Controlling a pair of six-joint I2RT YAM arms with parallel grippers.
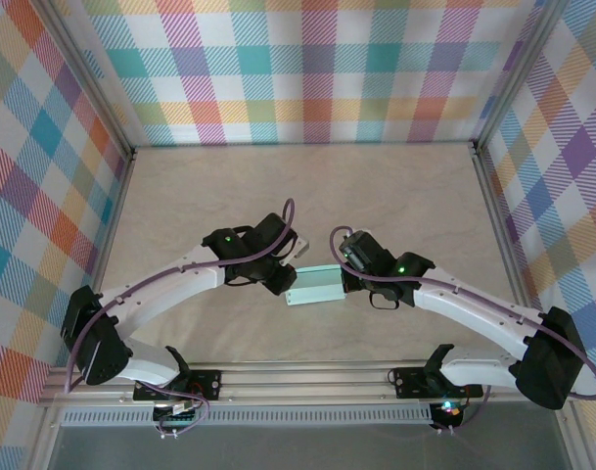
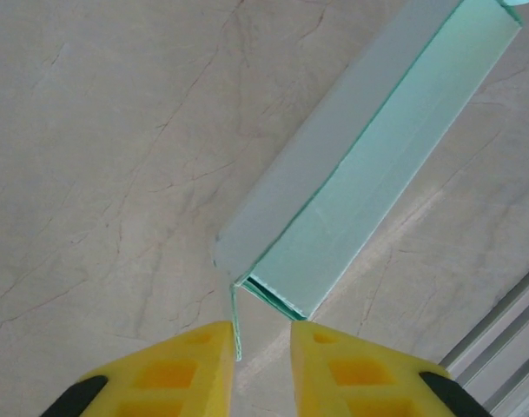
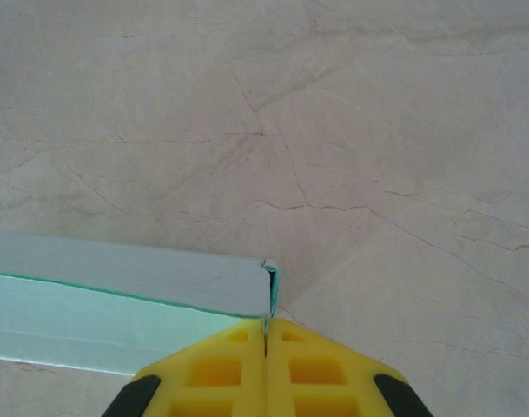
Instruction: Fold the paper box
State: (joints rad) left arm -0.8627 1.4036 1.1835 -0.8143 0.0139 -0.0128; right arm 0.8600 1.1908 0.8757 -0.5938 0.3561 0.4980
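Seen from the top external camera, the pale mint-teal, thin-card paper box (image 1: 315,285), small and partly folded with raised walls, was over the near half of the beige marble-patterned table (image 1: 278,186). The left gripper (image 1: 284,278) was at its left end and the right gripper (image 1: 348,278) at its right end.

In the left wrist view, the left gripper (image 2: 262,356) had its yellow fingers (image 2: 186,373) slightly apart. A thin end flap of the paper box (image 2: 368,165) stood in the gap against one finger, not clamped.

In the right wrist view, the right gripper (image 3: 266,339) had its yellow fingers (image 3: 221,369) pressed together, pinching the end flap of the paper box (image 3: 116,295) at their tips.
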